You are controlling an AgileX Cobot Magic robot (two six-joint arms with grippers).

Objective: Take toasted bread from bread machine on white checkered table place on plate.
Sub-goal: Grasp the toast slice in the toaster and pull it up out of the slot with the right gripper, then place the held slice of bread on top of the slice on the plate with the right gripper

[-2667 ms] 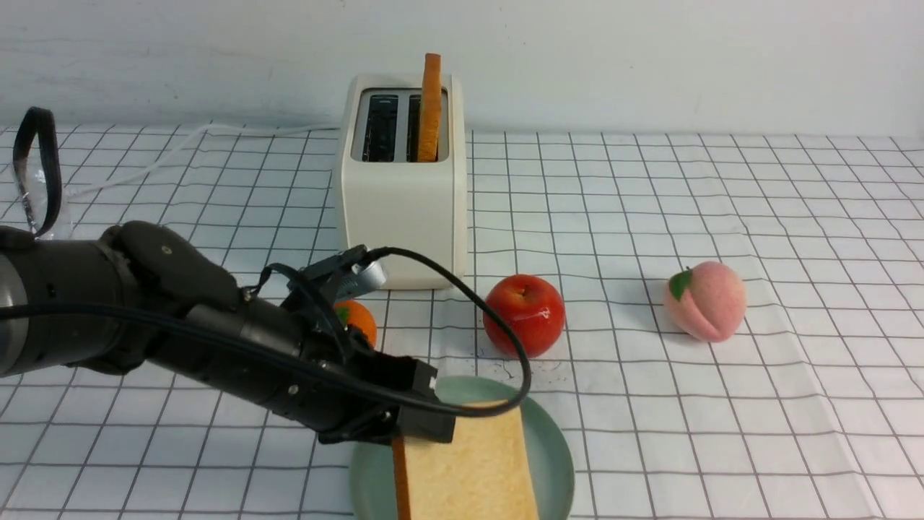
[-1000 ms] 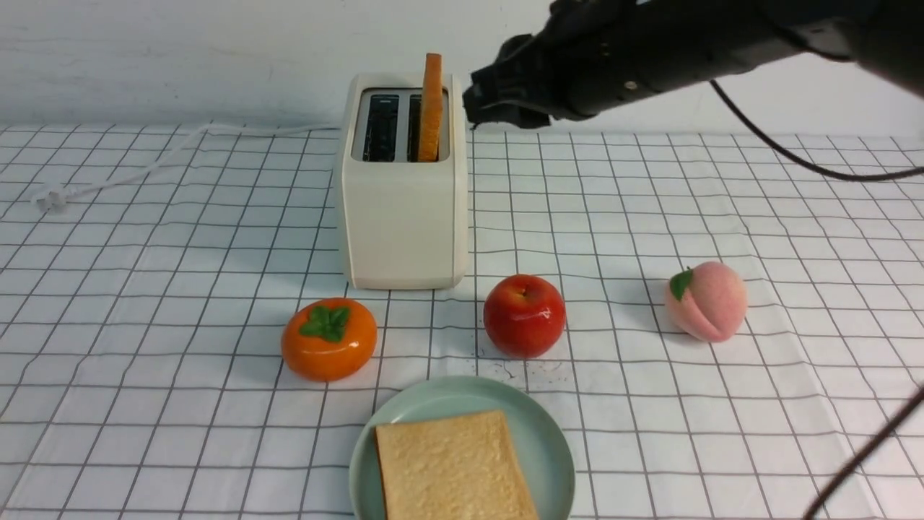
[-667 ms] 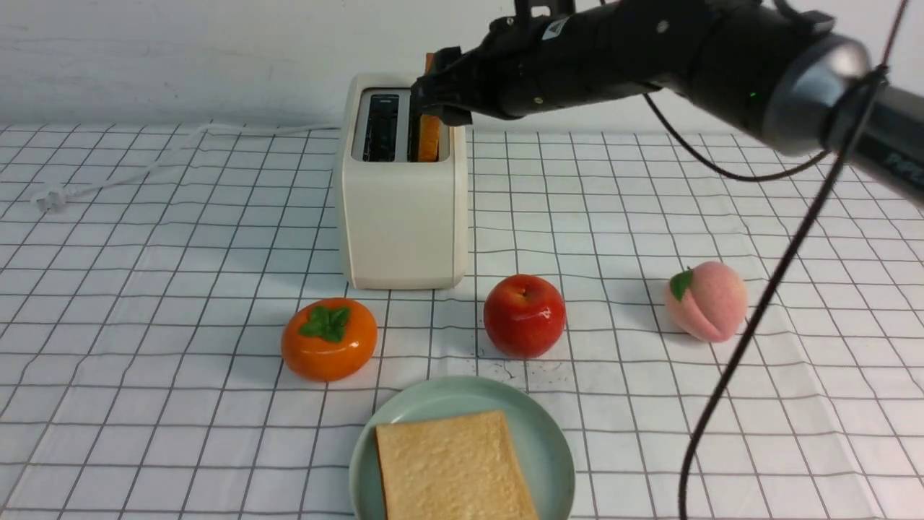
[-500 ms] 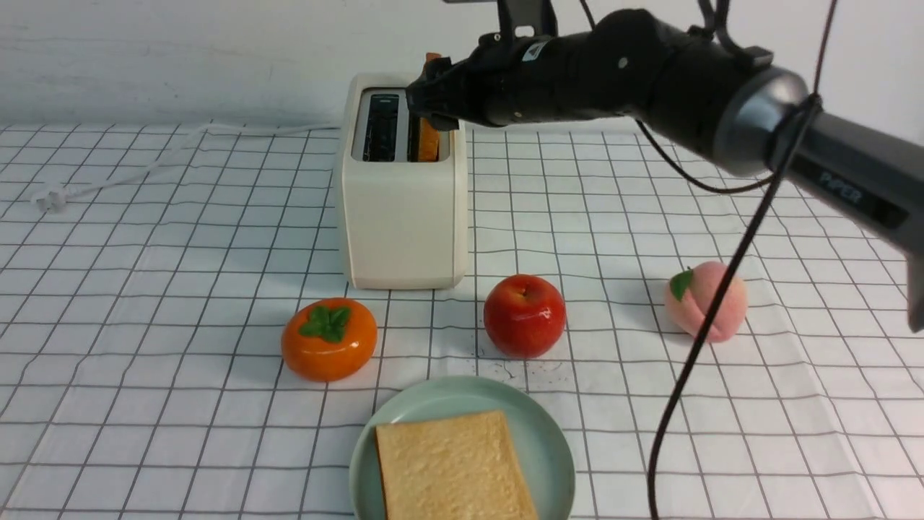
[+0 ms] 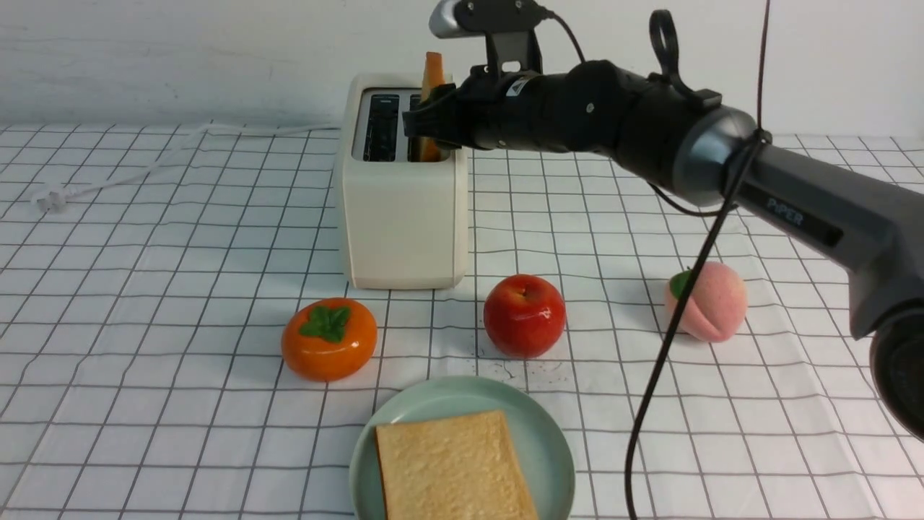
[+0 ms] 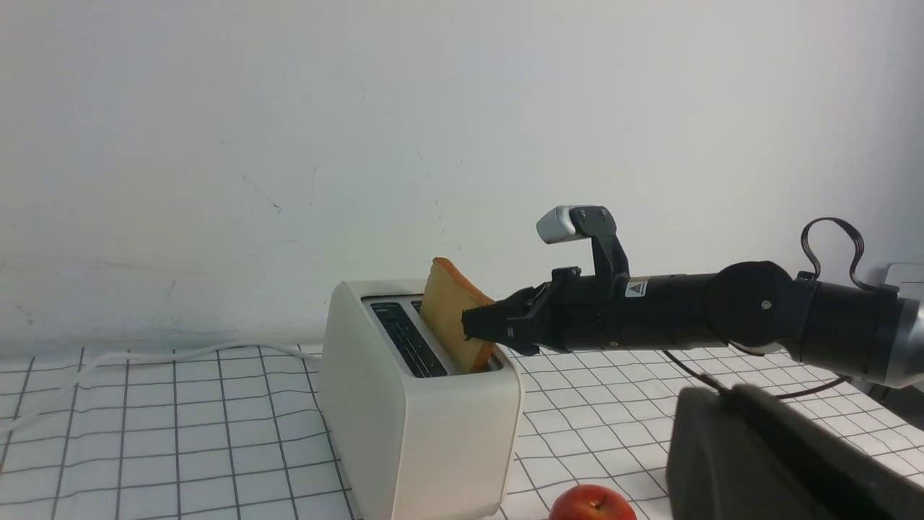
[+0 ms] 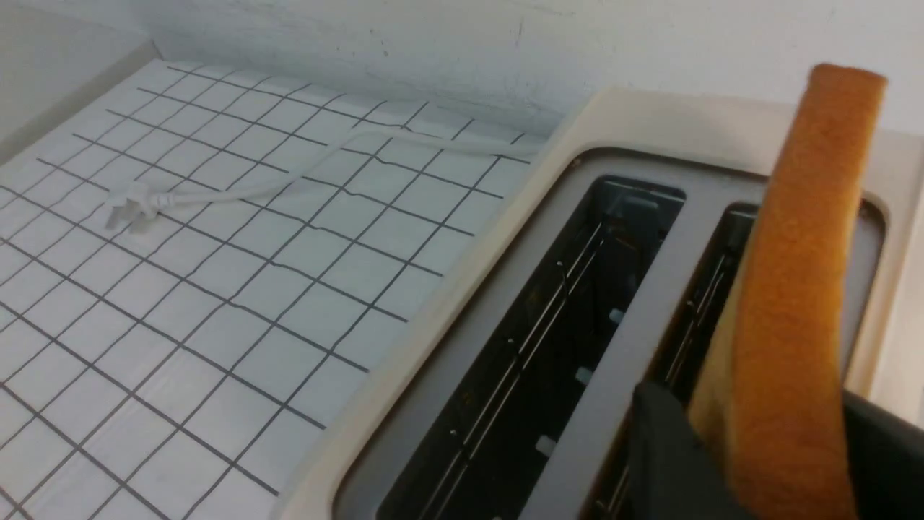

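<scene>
Orange-brown crust marks the upright slice (image 5: 432, 68) of toasted bread, which stands in the right-hand slot of the bread machine (image 5: 401, 217), at the far middle of the white checkered table (image 5: 144, 289). The right gripper (image 5: 422, 126) reaches in from the right, level with the machine's top, and is closing on this slice. In the right wrist view its two dark fingers (image 7: 668, 455) close in on the slice's opposite faces, low down and just above the slot, and the crust edge rises clear between them. The slice leans slightly, its lower part inside the slot.

A flat slice (image 5: 453, 466) lies on the plate (image 5: 552, 440) at the table's near edge, well apart from that gripper. Between plate and machine sit a persimmon (image 5: 329, 339) and an apple (image 5: 524, 315), with a peach (image 5: 711, 302) further right.

Of the left gripper (image 6: 722, 433) only a dark block shows at the edge of its own wrist view, and it is shut with nothing in it
</scene>
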